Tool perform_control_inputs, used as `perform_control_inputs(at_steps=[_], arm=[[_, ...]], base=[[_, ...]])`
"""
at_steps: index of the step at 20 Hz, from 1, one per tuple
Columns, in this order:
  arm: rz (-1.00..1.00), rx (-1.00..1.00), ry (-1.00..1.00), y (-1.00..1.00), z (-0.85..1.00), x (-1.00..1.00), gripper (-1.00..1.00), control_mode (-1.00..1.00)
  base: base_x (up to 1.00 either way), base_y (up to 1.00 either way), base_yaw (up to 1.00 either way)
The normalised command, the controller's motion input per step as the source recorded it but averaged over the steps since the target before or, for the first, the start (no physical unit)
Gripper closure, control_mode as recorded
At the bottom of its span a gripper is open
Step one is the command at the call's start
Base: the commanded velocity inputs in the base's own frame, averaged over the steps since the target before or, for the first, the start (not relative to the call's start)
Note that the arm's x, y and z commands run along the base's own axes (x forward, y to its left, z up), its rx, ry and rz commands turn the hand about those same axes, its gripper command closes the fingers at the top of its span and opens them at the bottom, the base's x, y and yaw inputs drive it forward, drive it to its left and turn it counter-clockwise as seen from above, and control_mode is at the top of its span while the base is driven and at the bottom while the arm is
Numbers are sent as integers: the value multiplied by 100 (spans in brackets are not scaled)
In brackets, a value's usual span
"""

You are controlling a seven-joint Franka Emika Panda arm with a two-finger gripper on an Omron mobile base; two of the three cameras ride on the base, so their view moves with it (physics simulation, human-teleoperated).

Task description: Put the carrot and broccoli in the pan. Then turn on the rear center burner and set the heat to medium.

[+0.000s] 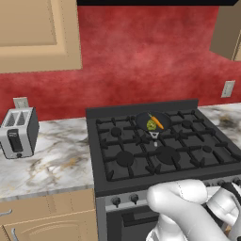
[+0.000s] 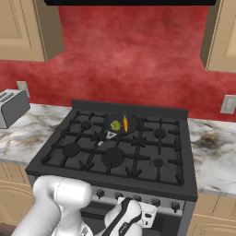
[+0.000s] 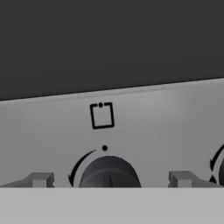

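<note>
Toaster (image 1: 18, 132): stood at the far left of the marble desk (image 1: 52, 162), well apart from the stove.
Stove (image 1: 108, 164): black cooktop with grates between two stretches of desk, grey control panel along its front edge.
Pan (image 1: 153, 122): sat on the rear center burner (image 2: 120, 130), its pale-tipped handle pointing toward the front of the stove.
Broccoli (image 1: 151, 124): lay inside the pan, on the left half in both base views.
Carrot (image 1: 156, 121): lay inside the pan just beside the broccoli, on its right, possibly touching it; too small to tell.
Gripper (image 3: 109, 179): jaws stood wide apart, holding nothing; it was low at the stove's front panel, well in front of and below the pan and its vegetables.
Fingertips (image 3: 40, 179): one showed on each side of a dark knob (image 3: 109, 173), with clear gaps between them and the knob.
Knob marking (image 3: 102, 116): a small square outline with a dot at its top edge, printed just above the knob.
Second knob (image 3: 220, 168): partly visible at the right edge of the hand view.
</note>
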Motion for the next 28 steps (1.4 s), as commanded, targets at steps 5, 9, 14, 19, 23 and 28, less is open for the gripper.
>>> perform_control_inputs(at_steps=[5, 9, 14, 19, 23, 28], arm=[[0, 0, 0, 0, 0, 0, 100, -100], [0, 0, 0, 0, 0, 0, 100, -100], [0, 0, 0, 0, 0, 0, 100, -100], [0, -8, 0, 0, -5, 0, 100, -100], [0, -18, 0, 0, 0, 0, 100, -100], [0, -19, 0, 0, 0, 0, 100, -100]], base=[[0, 0, 0], [0, 0, 0], [0, 0, 0], [0, 0, 0], [0, 0, 0], [0, 0, 0]])
